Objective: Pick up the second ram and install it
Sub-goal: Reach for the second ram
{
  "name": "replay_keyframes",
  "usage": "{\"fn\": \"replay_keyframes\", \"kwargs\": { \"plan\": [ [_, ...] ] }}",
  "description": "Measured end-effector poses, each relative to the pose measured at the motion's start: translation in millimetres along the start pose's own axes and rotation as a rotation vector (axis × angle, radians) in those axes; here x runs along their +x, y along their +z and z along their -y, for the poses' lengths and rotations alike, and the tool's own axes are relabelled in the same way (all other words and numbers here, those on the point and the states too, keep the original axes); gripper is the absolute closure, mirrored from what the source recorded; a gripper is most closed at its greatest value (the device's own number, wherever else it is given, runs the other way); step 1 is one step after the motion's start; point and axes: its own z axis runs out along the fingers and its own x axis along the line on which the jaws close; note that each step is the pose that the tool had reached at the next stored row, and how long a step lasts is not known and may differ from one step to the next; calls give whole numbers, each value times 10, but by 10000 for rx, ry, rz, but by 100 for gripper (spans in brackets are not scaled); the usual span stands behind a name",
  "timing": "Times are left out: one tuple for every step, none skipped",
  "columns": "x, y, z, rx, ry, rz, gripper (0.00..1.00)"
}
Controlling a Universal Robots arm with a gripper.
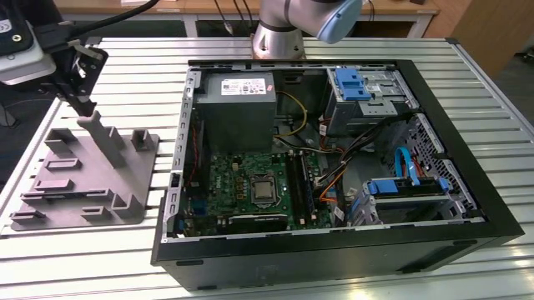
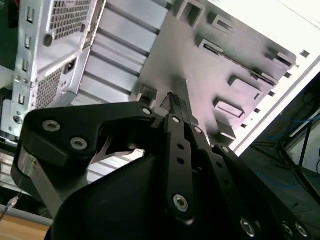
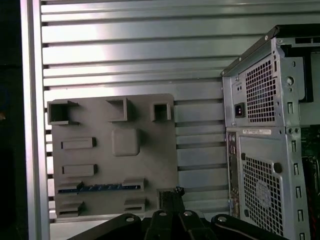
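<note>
1. Exterior view: bright, even light on the ribbed silver table (image 1: 75, 262); the open black computer case (image 1: 334, 269) is dim inside.
2. Second wrist view: glare whitens the table; the black gripper (image 2: 173, 102) lies shadowed.
3. First wrist view: soft shadows edge the flat grey slotted plate (image 3: 150, 150).

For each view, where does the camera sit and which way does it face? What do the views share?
Exterior view: off the arm, high up, looking down into the computer case on the slatted table; the arm's base and the end effector show.
First wrist view: on the arm, looking down on the grey plate; the end effector shows.
Second wrist view: on the arm, looking along the end effector towards the grey plate.
Shared: all three show the grey plate, computer case and end effector.
</note>
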Motion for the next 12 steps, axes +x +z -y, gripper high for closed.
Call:
{"fn": "replay_keyframes", "kwargs": {
  "plan": [
    [24,5,10,0,0,0,90],
    [48,11,19,-1,-1,1,90],
    [73,17,26,-1,-1,0,90],
    [98,23,33,-1,-1,0,90],
    [122,29,39,0,-1,0,90],
    [149,37,46,-1,-1,0,90],
    [177,45,52,-1,-1,1,90],
    [202,53,58,-1,-1,0,90],
    [226,61,64,-1,-1,1,90],
    [250,70,70,0,-1,0,90],
    [274,80,75,-1,0,0,90],
    [297,89,81,0,0,-1,90]
  ]
}}
